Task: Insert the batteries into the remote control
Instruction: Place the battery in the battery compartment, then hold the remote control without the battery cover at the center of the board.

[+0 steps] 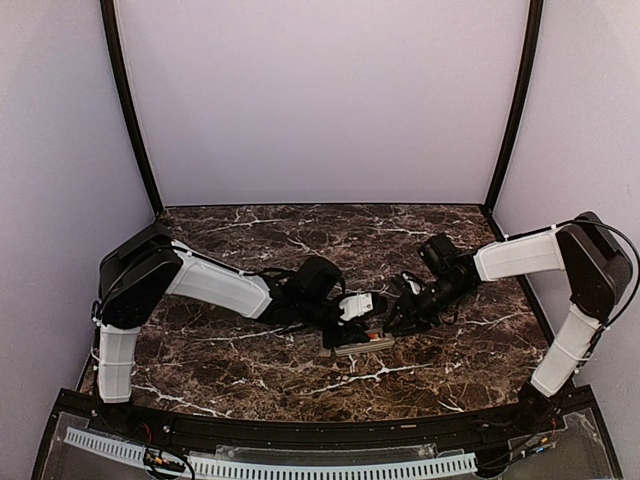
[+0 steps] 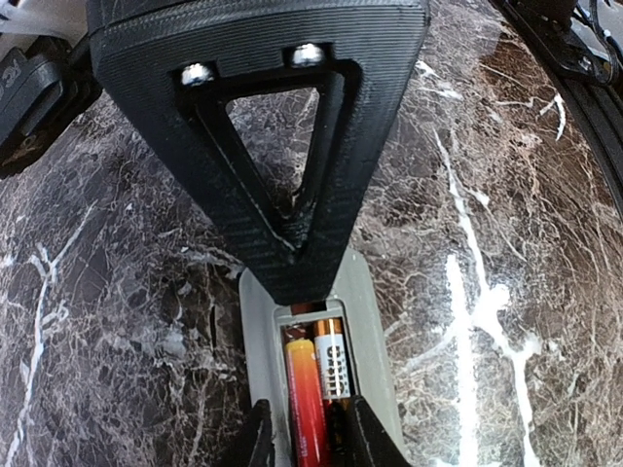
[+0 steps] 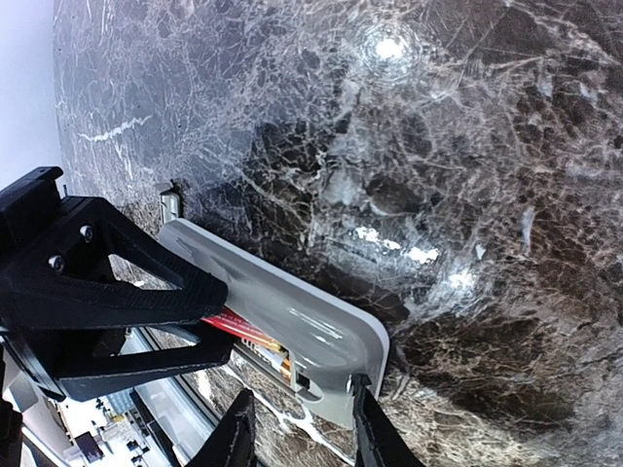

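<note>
Desk point(image 1: 250, 370): dark brown marble-look top w/ white veins, glossy. Bright light glints point(image 3: 389, 47) on it in right wrist view. Plain pale lilac walls point(image 1: 320, 100) at back & both sides. Black posts point(image 1: 128, 100) at rear corners. White slotted strip point(image 1: 300, 466) along near edge.

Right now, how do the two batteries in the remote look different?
The red battery fades to yellow at its far end; the white-labelled battery is orange there, with dark print. The red battery stops short, while the white-labelled battery reaches further up the recess. Both lie side by side, lengthwise, in the grey remote control.
</note>
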`<move>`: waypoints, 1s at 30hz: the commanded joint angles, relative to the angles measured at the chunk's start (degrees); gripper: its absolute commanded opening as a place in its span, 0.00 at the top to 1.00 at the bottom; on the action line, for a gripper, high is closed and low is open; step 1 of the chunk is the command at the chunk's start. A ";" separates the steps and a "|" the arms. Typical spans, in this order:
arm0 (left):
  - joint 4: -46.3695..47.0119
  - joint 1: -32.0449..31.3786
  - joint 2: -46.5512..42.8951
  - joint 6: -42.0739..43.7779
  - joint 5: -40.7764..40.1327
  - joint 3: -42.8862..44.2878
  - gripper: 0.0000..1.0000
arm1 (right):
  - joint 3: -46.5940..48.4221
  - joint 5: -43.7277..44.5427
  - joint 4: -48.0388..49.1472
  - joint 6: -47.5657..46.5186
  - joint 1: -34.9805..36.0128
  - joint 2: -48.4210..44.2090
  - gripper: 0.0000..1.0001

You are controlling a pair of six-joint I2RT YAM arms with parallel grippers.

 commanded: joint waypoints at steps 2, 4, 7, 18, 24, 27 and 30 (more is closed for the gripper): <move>-5.06 -0.04 -0.88 0.34 0.72 1.31 0.69 | 1.28 1.27 -0.93 -1.29 -0.24 0.61 0.68; -5.40 0.08 -1.30 0.32 0.53 1.56 0.64 | 1.63 1.53 -1.42 -1.50 -0.18 0.56 0.69; -5.47 0.25 -2.02 -0.27 0.93 1.93 0.58 | 2.32 2.26 -2.63 -2.05 -0.25 0.34 0.68; -3.31 1.48 -4.90 -4.06 5.42 2.10 0.45 | 4.72 3.39 -5.14 -3.24 -0.29 -0.12 0.68; -5.36 2.15 -8.77 -5.75 5.63 -0.75 0.37 | 6.17 4.19 -7.10 -4.35 -0.30 -0.96 0.69; -6.01 2.17 -12.66 -6.93 5.40 -6.09 0.27 | 6.11 3.54 -6.65 -4.54 -0.20 -2.70 0.73; -5.07 2.04 -17.29 -8.18 2.29 -12.58 0.22 | 5.35 1.19 -4.08 -3.57 0.48 -4.44 0.81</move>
